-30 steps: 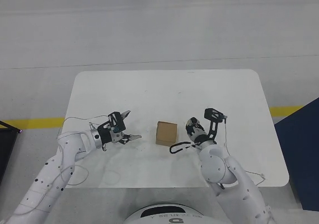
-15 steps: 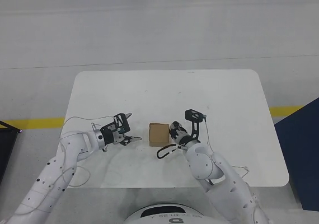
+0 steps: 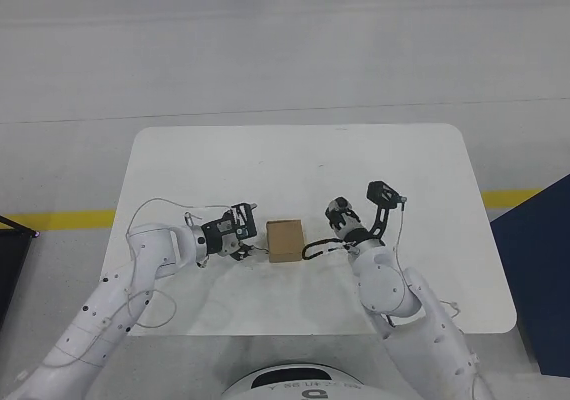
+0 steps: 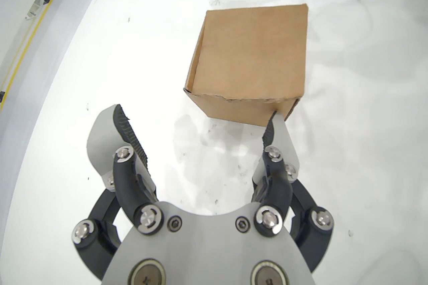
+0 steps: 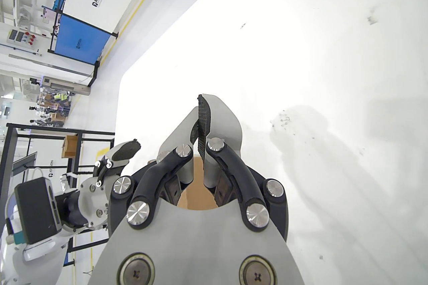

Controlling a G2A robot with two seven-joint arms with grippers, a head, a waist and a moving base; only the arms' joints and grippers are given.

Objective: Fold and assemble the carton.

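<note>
Carton [image 3: 285,241]: small brown cardboard box, sits upright near the middle of the white table [image 3: 395,160], between the two arms. Top face is closed and flat; the edge facing the left arm is ragged, and a thin gap shows along one side seam. Left gripper [image 4: 199,126]: low over the table just beside the carton, jaws spread wide, nothing held. One fingertip [image 4: 271,129] is at the carton's near bottom corner; contact cannot be confirmed. Right gripper [image 5: 200,129]: on the carton's other side and clear of it, ribbed pads pressed together, nothing between them. A patch of brown cardboard shows behind its finger links.
</note>
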